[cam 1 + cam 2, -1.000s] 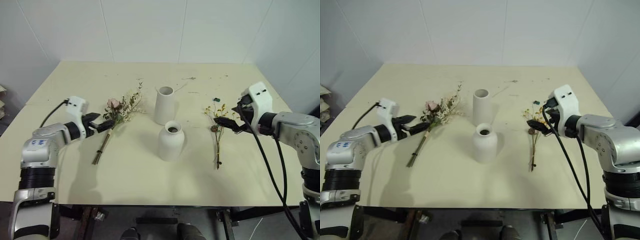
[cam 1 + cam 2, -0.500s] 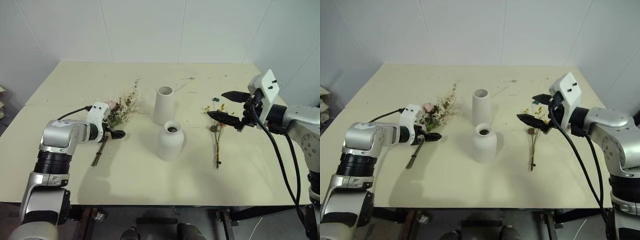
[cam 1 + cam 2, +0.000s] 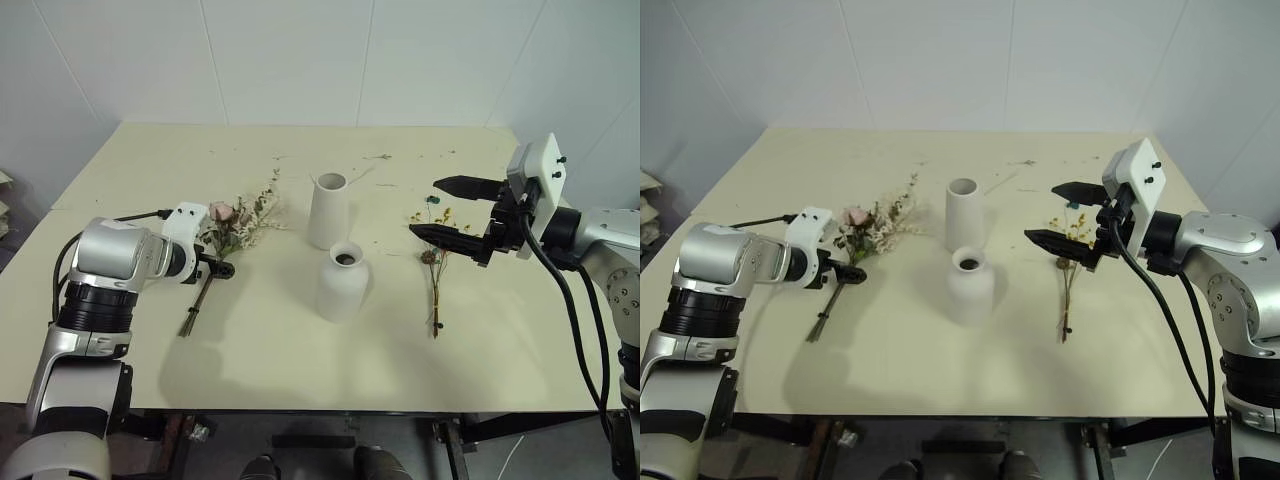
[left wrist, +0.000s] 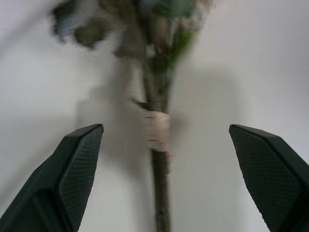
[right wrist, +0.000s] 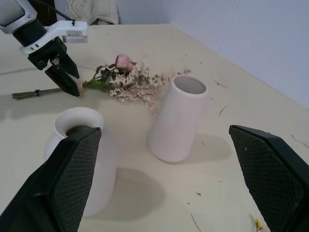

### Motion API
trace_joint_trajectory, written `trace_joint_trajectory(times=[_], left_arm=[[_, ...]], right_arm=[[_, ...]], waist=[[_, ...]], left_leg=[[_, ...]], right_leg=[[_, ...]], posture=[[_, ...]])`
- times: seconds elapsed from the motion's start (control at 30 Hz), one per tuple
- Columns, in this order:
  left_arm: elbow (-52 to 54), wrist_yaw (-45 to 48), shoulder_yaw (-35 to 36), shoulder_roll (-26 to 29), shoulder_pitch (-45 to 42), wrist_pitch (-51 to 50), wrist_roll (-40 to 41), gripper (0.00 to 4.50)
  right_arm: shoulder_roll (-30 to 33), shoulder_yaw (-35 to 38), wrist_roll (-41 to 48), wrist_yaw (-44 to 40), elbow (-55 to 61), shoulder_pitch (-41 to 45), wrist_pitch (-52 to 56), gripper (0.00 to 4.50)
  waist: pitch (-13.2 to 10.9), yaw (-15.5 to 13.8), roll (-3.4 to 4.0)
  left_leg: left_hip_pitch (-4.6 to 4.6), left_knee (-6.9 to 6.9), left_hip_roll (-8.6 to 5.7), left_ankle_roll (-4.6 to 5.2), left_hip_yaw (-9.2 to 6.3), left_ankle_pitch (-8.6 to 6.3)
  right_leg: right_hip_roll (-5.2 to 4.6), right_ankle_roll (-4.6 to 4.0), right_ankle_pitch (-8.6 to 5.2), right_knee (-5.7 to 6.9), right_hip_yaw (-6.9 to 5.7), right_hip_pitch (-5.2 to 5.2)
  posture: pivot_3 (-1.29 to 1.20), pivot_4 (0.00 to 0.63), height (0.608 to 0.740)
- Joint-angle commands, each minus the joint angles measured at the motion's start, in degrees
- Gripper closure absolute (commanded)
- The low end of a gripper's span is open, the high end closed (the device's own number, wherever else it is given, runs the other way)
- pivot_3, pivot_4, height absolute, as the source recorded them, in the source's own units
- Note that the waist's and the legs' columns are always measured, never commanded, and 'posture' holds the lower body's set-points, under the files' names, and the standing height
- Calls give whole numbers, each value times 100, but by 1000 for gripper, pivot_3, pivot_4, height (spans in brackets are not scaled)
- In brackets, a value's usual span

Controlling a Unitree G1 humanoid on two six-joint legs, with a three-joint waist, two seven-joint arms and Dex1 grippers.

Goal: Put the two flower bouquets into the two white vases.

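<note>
The dried rose bouquet [image 4: 157, 72] looks light and brittle; the spread left gripper [image 4: 164, 159] should pinch its taped stems [image 4: 158, 129], not blooms.

- Cream-coloured table [image 3: 300, 370], matte top, faint seam running across the left side (most of the surface bare).
- Small dry specks and bits of stem [image 3: 378, 157] scattered over the far part of the tabletop, near the back edge.
- White panelled wall [image 3: 290, 60] behind the table, with thin vertical joints.
- Dark frame and fittings [image 3: 190, 432] under the front edge of the table.
- Stack of pale cloth or paper [image 3: 648, 200] at the far left, beyond the table (too little visible to tell which).
- Crumpled beige fabric [image 5: 91, 10] past the far corner of the table, against the wall.
</note>
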State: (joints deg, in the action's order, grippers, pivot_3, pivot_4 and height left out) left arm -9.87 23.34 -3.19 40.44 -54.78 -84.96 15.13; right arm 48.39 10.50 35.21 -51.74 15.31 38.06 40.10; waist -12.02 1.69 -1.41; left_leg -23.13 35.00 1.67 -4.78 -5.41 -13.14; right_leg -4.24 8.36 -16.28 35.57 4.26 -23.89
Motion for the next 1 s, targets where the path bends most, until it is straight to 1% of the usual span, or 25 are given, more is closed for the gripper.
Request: trace_joint_trajectory(times=[0.03,0.17,0.37,0.5,0.7,0.8,1.0], left_arm=[[119,-50,56,122,-181,-167,-64,33],[-90,-175,24,152,-140,-236,-170,33],[-577,-251,-180,48,-225,-184,-284,33],[-725,-121,-376,-26,-233,-15,-255,33],[-797,-5,-580,-128,-221,110,-241,33],[-817,37,-707,-115,-237,226,-296,640],[-875,110,-771,-69,-269,269,-345,2388]], right_arm=[[103,195,60,-30,79,68,-125,0],[88,199,76,-55,61,75,-157,0],[-31,308,317,-259,106,26,-299,0],[-4,530,880,-586,332,-163,-184,0],[63,515,795,-517,278,-238,-307,0],[72,506,781,-481,273,-235,-321,0],[121,552,784,-441,293,-295,-333,0]], waist=[[0,0,0],[0,12,0],[-1,2,-2],[-1,-5,-2],[-1,-9,-2],[-1,-14,-2],[-1,-8,-2]], left_leg=[[0,0,0,0,0,0],[0,-1,0,0,0,0],[0,2,0,-1,0,0],[-1,0,0,-1,-1,0],[3,5,-1,-2,0,0],[7,7,-1,-4,-1,1],[8,9,-2,-5,-1,1]], right_leg=[[0,0,0,0,0,0],[0,0,0,1,0,-1],[0,0,0,2,0,0],[0,0,0,1,0,0],[0,0,0,4,0,5],[0,1,0,5,0,10],[0,2,1,5,0,12]], posture=[[0,150,740],[0,150,740],[0,150,740],[0,150,740],[0,150,740],[0,150,740],[0,150,740]])
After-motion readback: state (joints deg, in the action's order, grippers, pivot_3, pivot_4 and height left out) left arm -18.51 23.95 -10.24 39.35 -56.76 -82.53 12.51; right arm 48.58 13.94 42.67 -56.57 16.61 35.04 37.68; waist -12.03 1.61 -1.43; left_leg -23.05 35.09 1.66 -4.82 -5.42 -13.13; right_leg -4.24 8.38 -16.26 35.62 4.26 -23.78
